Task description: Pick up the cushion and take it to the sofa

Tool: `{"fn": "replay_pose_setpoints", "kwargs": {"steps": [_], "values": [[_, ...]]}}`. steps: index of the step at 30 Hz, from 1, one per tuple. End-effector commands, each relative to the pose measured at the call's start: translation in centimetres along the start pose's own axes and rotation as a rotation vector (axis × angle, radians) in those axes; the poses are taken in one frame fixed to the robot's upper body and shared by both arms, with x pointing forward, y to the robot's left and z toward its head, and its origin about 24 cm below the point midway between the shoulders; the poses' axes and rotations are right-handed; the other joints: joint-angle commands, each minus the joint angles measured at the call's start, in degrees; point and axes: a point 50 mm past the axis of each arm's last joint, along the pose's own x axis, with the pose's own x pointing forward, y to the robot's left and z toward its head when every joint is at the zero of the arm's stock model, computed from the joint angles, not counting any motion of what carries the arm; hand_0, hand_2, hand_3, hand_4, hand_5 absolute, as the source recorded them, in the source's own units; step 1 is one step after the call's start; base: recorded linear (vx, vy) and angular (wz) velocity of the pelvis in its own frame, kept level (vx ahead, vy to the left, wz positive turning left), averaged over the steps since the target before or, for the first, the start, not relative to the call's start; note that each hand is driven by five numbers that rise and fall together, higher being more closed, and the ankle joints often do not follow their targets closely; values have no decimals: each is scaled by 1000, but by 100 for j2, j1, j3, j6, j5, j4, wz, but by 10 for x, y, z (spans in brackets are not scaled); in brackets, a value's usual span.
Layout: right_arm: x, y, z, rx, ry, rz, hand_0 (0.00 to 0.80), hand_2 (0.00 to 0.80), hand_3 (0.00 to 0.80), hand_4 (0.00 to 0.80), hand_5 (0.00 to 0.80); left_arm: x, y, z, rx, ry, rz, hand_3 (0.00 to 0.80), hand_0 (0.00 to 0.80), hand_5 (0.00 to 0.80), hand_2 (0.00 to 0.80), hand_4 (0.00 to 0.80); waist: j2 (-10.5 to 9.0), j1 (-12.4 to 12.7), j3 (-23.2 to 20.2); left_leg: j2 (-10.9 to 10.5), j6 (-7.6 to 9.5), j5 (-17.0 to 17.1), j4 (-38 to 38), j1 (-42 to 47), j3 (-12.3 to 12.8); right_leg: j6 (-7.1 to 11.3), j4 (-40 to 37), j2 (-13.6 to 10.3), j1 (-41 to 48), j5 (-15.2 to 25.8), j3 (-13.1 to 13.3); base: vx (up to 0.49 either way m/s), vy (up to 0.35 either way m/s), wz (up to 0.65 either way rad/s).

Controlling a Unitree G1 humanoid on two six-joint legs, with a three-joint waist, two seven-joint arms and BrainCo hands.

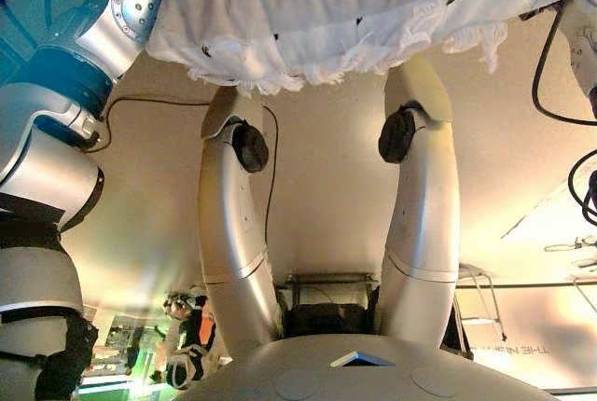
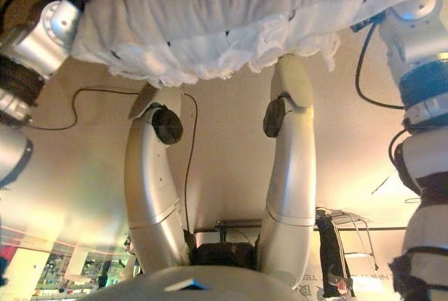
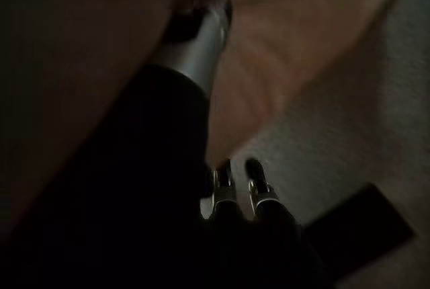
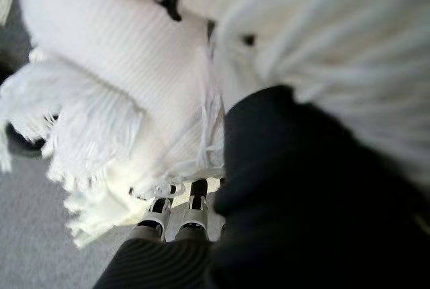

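A white cushion (image 1: 308,9) with a fringed edge and small black buttons is held up in front of me and fills the top of both eye views. My left arm (image 1: 131,9) reaches to its left end and my right arm (image 2: 413,28) to its right end; the cushion hides both hands there. In the left wrist view my left hand (image 3: 195,54) lies against the cushion's shaded side (image 3: 289,40). In the right wrist view my right hand (image 4: 282,168) presses on the cushion (image 4: 121,54), whose fringe hangs over it.
Beige floor lies below the cushion. A low dark rack (image 1: 326,282) and a folding metal frame (image 1: 480,300) stand beyond my legs. A person (image 1: 191,336) is at the lower left and another (image 2: 332,259) beside the frame. A dark strip (image 3: 363,222) lies on grey carpet.
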Motion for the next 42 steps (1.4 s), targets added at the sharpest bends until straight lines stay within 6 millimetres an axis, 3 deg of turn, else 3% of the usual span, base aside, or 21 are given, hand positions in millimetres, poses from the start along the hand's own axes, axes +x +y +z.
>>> {"fn": "replay_pose_setpoints", "kwargs": {"steps": [1, 4, 5, 7, 8, 13, 18, 20, 24, 27, 29, 32, 35, 38, 40, 42], "values": [[24, 66, 48, 51, -231, 364, 0, 0, 0, 0, 0, 20, -12, 84, -254, -409, -47, 800, 800, 800, 800, 800, -72, -15, -40, 93, -424, -527, -100, 70, -296, 548, -400, 8, 260, -134, 183, -25, -14, 6], [25, 73, 51, 71, -235, 425, 0, 0, 0, 0, 0, 18, -12, 87, -348, -431, -58, 800, 800, 800, 800, 800, -110, -13, -40, 45, -424, -437, -216, 70, -306, 560, -525, -7, 261, -37, 186, 0, 0, 0], [24, 74, 52, 86, -239, 442, 135, 135, 135, 135, 135, 18, -11, 88, -368, -438, -56, 800, 800, 800, 800, 800, -113, -7, -40, 33, -428, -427, -232, 70, -314, 572, -539, -12, 261, -25, 191, 0, 0, 0], [23, 75, 54, 106, -252, 467, 737, 737, 737, 737, 737, 16, -12, 88, -392, -447, -52, 800, 800, 800, 800, 800, -127, -5, -40, -5, -434, -402, -268, 71, -334, 593, -583, -20, 261, 10, 193, 0, 0, 0], [22, 76, 55, 120, -262, 472, 800, 800, 800, 800, 800, 14, -12, 89, -408, -449, -49, 800, 800, 800, 800, 800, -142, -4, -40, -34, -442, -379, -291, 71, -365, 605, -616, -18, 261, 39, 204, 0, 0, 0], [17, 74, 50, 163, -292, 414, 800, 800, 800, 800, 800, 8, -19, 85, -484, -425, -24, 800, 800, 800, 800, 800, -187, 24, -40, -135, -433, -277, -297, 71, -489, 644, -603, -42, 261, 119, 230, -46, -23, 3], [-1, 76, 10, 186, -237, 318, 800, 800, 800, 800, 800, -15, -49, 68, -592, -357, -8, 800, 800, 800, 800, 800, -195, 123, -40, -167, -485, -126, -263, 543, -710, 666, -586, -51, 841, 128, 166, -48, -11, -5], [-13, 78, -7, 205, -214, 267, 800, 800, 800, 800, 800, -30, -67, 66, -505, -347, 28, 800, 800, 800, 800, 800, -218, 149, -40, -130, -514, -49, -384, 1064, -681, 666, -693, -104, 1362, 146, 111, 6, -14, -2], [-55, 80, -44, 314, -232, 145, 800, 800, 800, 800, 800, -71, -88, 48, -610, -237, 180, 800, 800, 800, 800, 800, -343, 188, -40, -114, -543, 87, -776, 2597, -528, 681, -1068, -226, 2860, 251, -135, 45, -37, 7], [-95, 98, -71, 370, -219, 96, 800, 800, 800, 800, 800, -107, -108, 47, -653, -201, 158, 800, 800, 800, 800, 800, -492, 221, -40, -150, -535, -73, -1122, 3849, -474, 757, -1431, -226, 4078, 152, -344, 132, -70, 6], [-122, 110, -85, 393, -163, 95, 800, 800, 800, 800, 800, -130, -118, 45, -710, -160, 129, 800, 800, 800, 800, 800, -643, 238, -40, -165, -495, -102, -1470, 4859, -269, 774, -1758, -209, 5132, 122, -611, 145, -21, 2], [-153, 116, -101, 440, -104, 79, 800, 800, 800, 800, 800, -155, -122, 40, -791, -110, 100, 800, 800, 800, 800, 800, -791, 301, -233, -173, -418, -217, -1876, 6092, -105, 752, -2067, -189, 6367, -44, -812, 188, -8, -1], [-169, 125, -109, 509, -81, 36, 800, 800, 800, 800, 800, -169, -124, 36, -857, -54, 86, 800, 800, 800, 800, 800, -912, 332, -681, -204, -321, -188, -2157, 6743, -58, 691, -2337, -205, 7043, -31, -935, 170, -43, 0], [-176, 133, -109, 509, -62, 3, 800, 800, 800, 800, 800, -179, -126, 40, -842, -57, 90, 800, 800, 800, 800, 800, -915, 347, -1077, -212, -283, -239, -2461, 7380, -112, 693, -2548, -125, 7648, -85, -918, 159, -38, 10], [-179, 136, -103, 500, -71, 2, 800, 800, 800, 800, 800, -183, -122, 44, -853, -62, 106, 800, 800, 800, 800, 800, -892, 327, -1338, -211, -261, -244, -2697, 7791, -150, 667, -2706, 6, 8013, -130, -808, 229, -41, 3], [-184, 138, -90, 506, -120, -9, 800, 800, 800, 800, 800, -190, -118, 46, -923, -48, 167, 800, 800, 800, 800, 800, -858, 245, -1699, -224, -226, -256, -3007, 8317, -231, 540, -2946, 267, 8493, -243, -491, 266, -49, 15]]}}
